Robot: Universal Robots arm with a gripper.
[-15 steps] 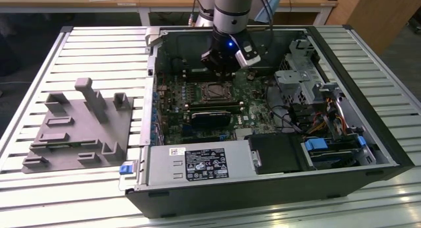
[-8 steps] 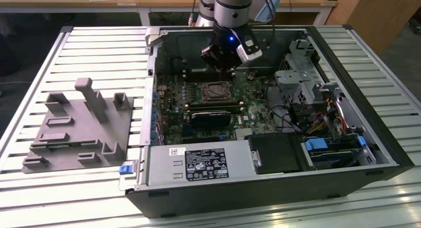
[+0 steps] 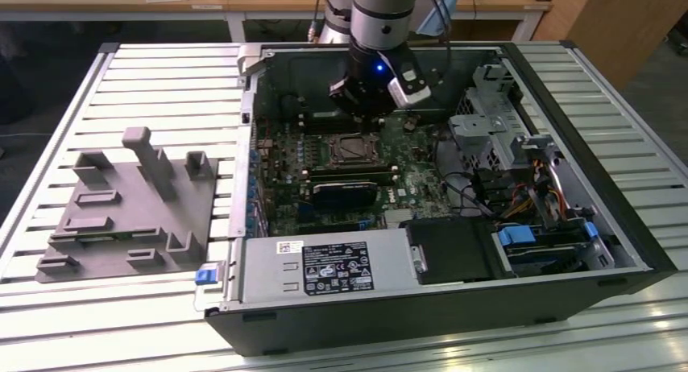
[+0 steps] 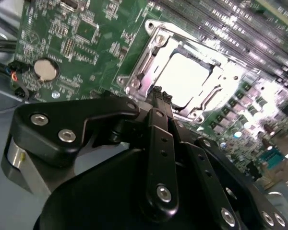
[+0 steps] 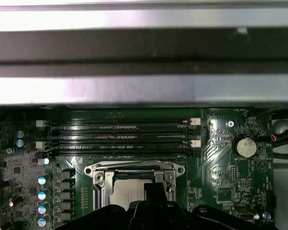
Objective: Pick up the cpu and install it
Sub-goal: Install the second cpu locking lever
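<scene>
Looking at the exterior view first: the arm [image 3: 379, 18] comes down from the far side into an open PC case [image 3: 634, 251] lying on a slatted table [image 3: 129, 74]. The gripper [image 3: 360, 114] hangs just above the board [image 3: 282, 159], a bit to the far side of the socket [image 3: 350, 151]. Room is tight there. The case's far wall is close behind it, a drive cage [image 3: 489, 138] and a tangle of cables [image 3: 527, 199] crowd the exterior view's right, and the power supply [image 3: 322, 269] fills the near edge. On the exterior view's left, well apart from the case, sits a grey holder block [image 3: 129, 207] on the table.

Second wrist view is where you actually see the chip. The cpu [image 4: 183, 79] is sitting in the socket [image 4: 149, 72], pale top glaring, metal frame all around it. The black fingers [image 4: 159, 103] end right at the frame's edge, beside the cpu, not around it. They look pressed together with nothing between them, so closed and empty as far as I can see. A coin cell [image 4: 44, 70] sits off on the board [image 4: 86, 52], apart from the socket.

First wrist view adds what the others hide: the RAM slots [image 5: 120, 136] running along just past the socket [image 5: 134, 170], then the case wall [image 5: 144, 88] right beyond them. The cpu [image 5: 125, 195] peeks out, half covered by the gripper [image 5: 153, 199]. The coin cell [image 5: 245, 147] shows too.
</scene>
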